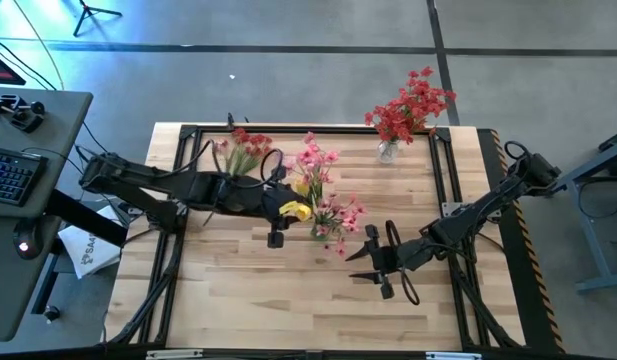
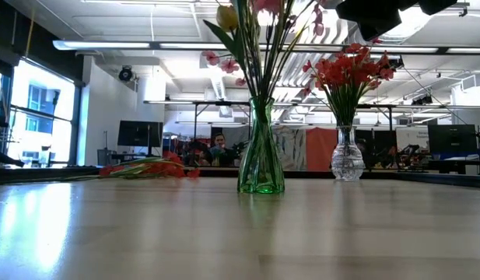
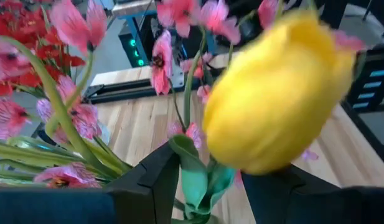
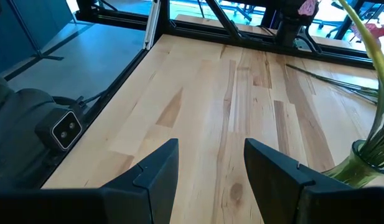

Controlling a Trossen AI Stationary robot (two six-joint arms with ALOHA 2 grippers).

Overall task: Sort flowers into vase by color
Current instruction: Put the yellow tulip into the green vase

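A green glass vase [image 2: 261, 155] stands mid-table holding pink flowers [image 1: 313, 160] and two yellow flowers [image 3: 279, 93]. A clear vase [image 2: 347, 155] at the far right holds red flowers [image 1: 413, 105]. More red flowers [image 1: 243, 150] lie flat on the table at the far left. My left gripper [image 3: 210, 168] hovers beside the green vase's bouquet, open, its fingers on either side of one yellow flower's green leaf [image 3: 196, 177]. My right gripper [image 4: 210, 162] hangs open over bare table to the right of the green vase [image 4: 372, 162], nothing between its fingers. My left gripper comes at the yellow flower roughly level from the table's left, with the leaf [image 3: 182, 152] just below the bloom lying close to one finger [image 3: 155, 180]. Whether the leaf touches that finger I cannot tell. The flower stands in the green vase.
A black metal frame [image 1: 188, 135] runs around the wooden table. A desk with a keyboard [image 1: 8, 175] stands off the table's left side. Bare wood lies along the near edge [image 1: 288, 310].
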